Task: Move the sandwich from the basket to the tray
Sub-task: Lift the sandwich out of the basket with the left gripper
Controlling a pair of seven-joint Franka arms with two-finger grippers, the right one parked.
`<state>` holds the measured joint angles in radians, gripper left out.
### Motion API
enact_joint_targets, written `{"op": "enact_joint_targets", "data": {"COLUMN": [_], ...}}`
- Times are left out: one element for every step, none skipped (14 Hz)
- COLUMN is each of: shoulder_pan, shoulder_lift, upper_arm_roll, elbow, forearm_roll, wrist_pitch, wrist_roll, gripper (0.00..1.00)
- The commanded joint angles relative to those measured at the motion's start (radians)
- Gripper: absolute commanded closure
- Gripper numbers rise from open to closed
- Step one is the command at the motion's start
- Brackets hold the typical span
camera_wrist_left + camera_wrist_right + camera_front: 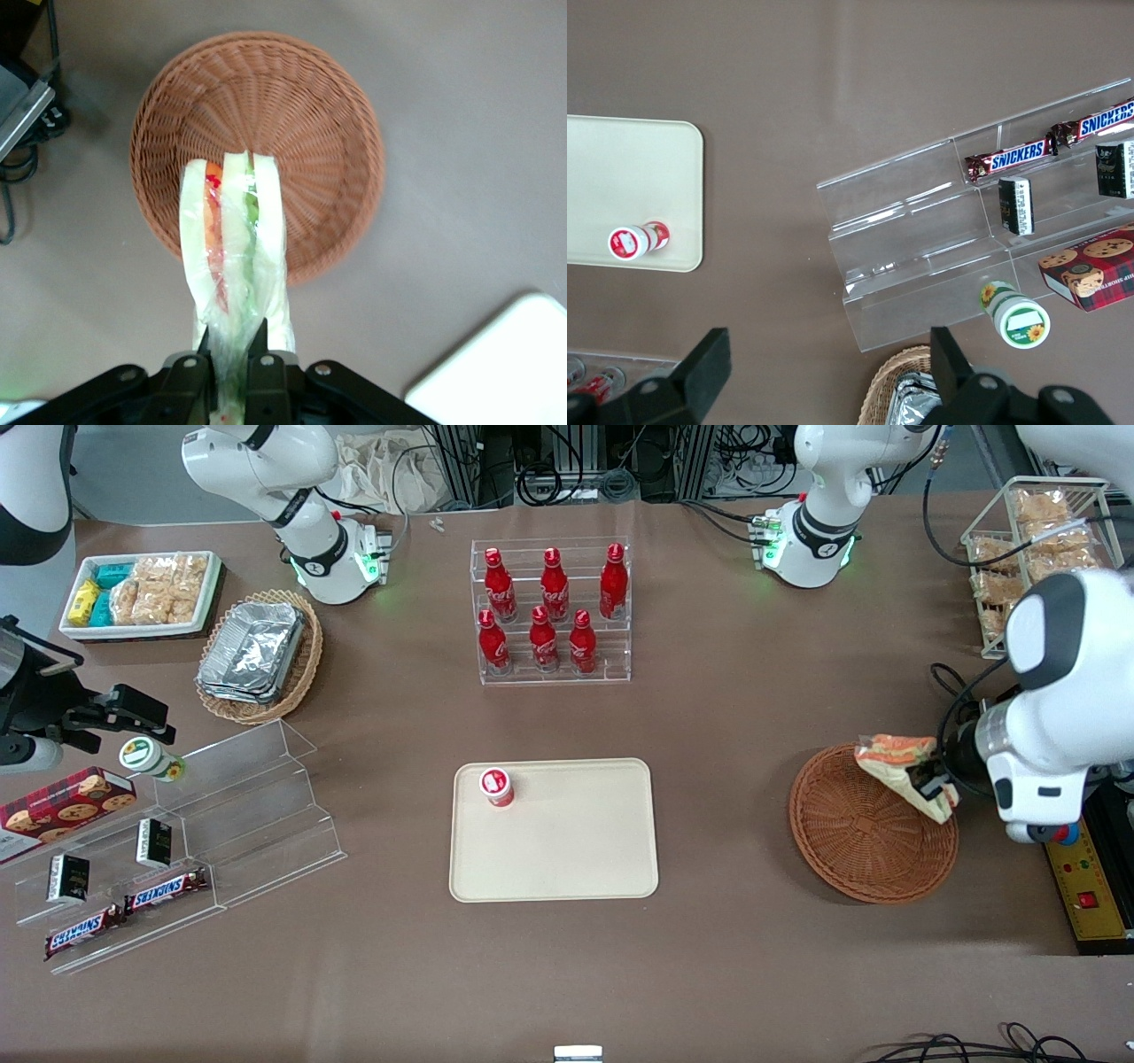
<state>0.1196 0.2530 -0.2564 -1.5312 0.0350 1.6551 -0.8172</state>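
Observation:
The sandwich (902, 766), a wrapped wedge of white bread with orange, red and green filling, hangs lifted above the round reddish-brown basket (864, 833). My left gripper (930, 781) is shut on the sandwich's plastic wrap at one end. In the left wrist view the sandwich (232, 248) points away from the gripper (234, 350) over the basket (292, 115), which holds nothing else. The cream tray (567, 841) lies at the table's middle, well toward the parked arm's end from the basket; a corner of the tray (496, 363) shows in the wrist view.
A small red-and-white cup (497, 786) stands on a tray corner. A clear rack of red bottles (551, 611) stands farther from the front camera than the tray. A wire rack of snack packs (1032, 540) and a yellow control box (1094, 886) sit near the working arm.

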Motion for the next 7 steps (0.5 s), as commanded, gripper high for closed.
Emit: {"op": "enact_joint_targets", "data": {"shoulder_pan": [0.0, -0.002, -0.015, -0.021, -0.037, -0.063, -0.096], "shoulder_lift": [0.023, 0.032, 0.037, 0.038, 0.049, 0.066, 0.081], "upper_arm_roll": [-0.082, -0.111, -0.15, -0.17, -0.187, -0.198, -0.198], "elbow": [0.054, 0.054, 0.054, 0.048, 0.049, 0.054, 0.054], "forearm_roll": [0.008, 0.026, 0.081, 0.107, 0.114, 0.115, 0.114], "wrist_pitch": [-0.046, -0.04, -0.041, -0.041, -0.037, -0.035, -0.035], "wrist_roll": [0.033, 0.077, 0.113, 0.136, 0.165, 0.179, 0.176], "gripper": [1.0, 1.0, 1.0, 1.0, 1.0, 1.0, 1.0]}}
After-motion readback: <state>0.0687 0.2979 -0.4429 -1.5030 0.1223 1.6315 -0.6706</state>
